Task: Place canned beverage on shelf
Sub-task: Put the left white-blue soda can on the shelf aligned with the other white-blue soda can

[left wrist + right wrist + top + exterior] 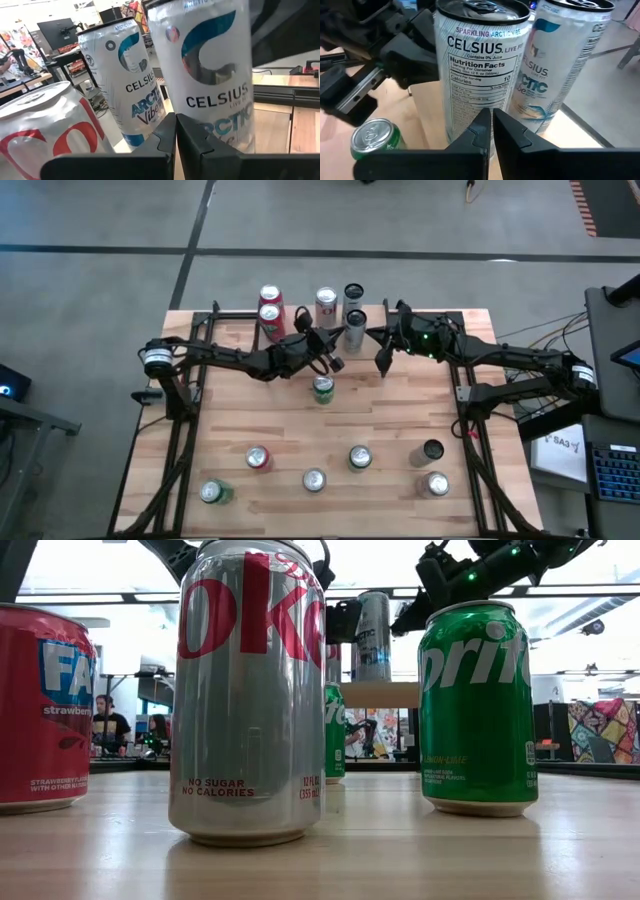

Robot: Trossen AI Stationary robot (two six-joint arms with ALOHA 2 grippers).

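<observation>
Leaving part of the shelf (300,320) bare, five cans stand on it; left gripper (335,363) and right gripper (382,365) closed, empty.

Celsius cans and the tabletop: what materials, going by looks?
Celsius cans: likely thin aluminium, glossy white printed wrap, black rim and pull-tab lid. Tabletop: light wood, probably butcher-block style, with visible plank seams and grain and a smooth, slightly satin finish, going by the soft sheen in the low view.

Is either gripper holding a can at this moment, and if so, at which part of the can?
Nothing is held. The left gripper and the right gripper are both shut on nothing, each hovering just before the Celsius cans on the shelf.
</observation>
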